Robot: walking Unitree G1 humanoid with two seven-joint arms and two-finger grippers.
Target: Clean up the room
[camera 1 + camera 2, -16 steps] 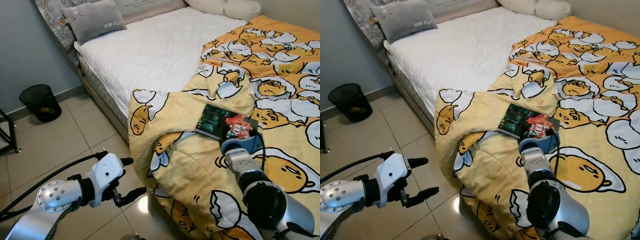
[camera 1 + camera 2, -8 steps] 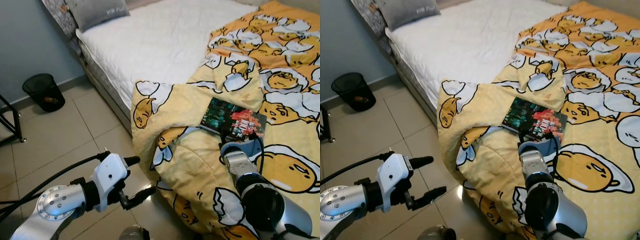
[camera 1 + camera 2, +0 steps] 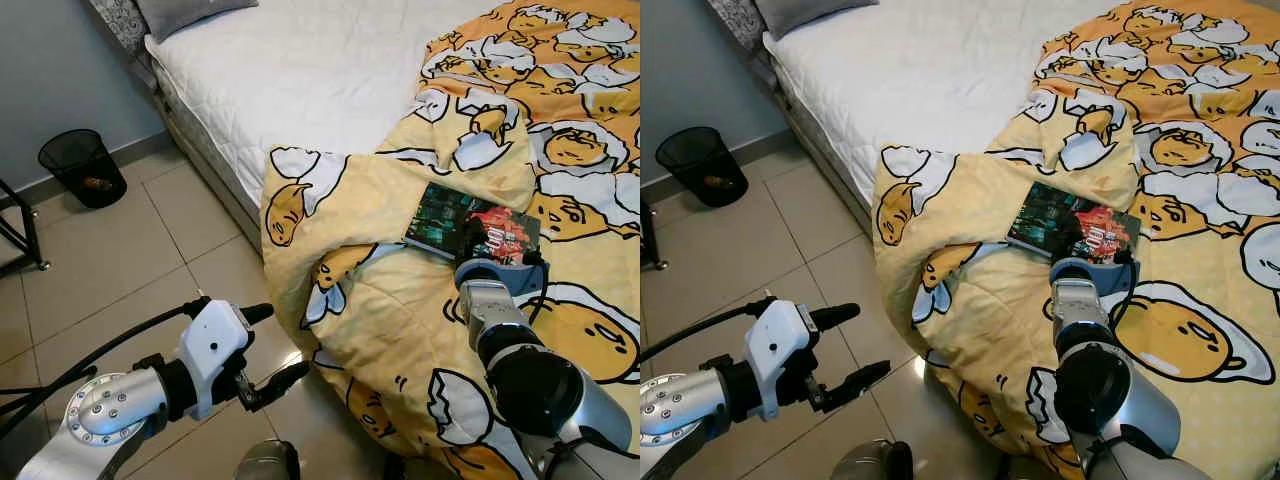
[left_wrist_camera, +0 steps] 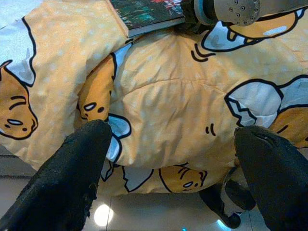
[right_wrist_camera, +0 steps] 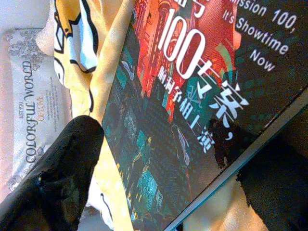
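**Reaching for the book on the rumpled quilt**

Spreading over the white quilted mattress [image 3: 330, 70], the yellow egg-cartoon duvet [image 3: 400, 330] lay bunched and hanging over the bed's edge toward the beige tiled floor [image 3: 110, 270]; a grey cushion [image 3: 185, 12] sat at the head of the bed, and a black mesh wastebasket [image 3: 82, 167] stood well apart by the wall.

The glossy dark paperback with a red-and-teal cover [image 3: 1072, 228] rested flat on a fold of the duvet near the overhanging edge; the right gripper [image 5: 159, 159] was extended straight along the arm to the book's near edge, fingers spread wide with the cover between them, not yet closed on it. The left gripper [image 3: 268, 345] hovered high over the floor beside the drooping duvet, forearm bent across the body, fingers parted and holding nothing.

The likeliest trouble, in my judgement: the soft fold could give under a push, so the book slides away or tips off toward the floor; a finger could also catch duvet fabric with the cover and drag the bedding along; the glossy cover might slip from a shallow pinch.
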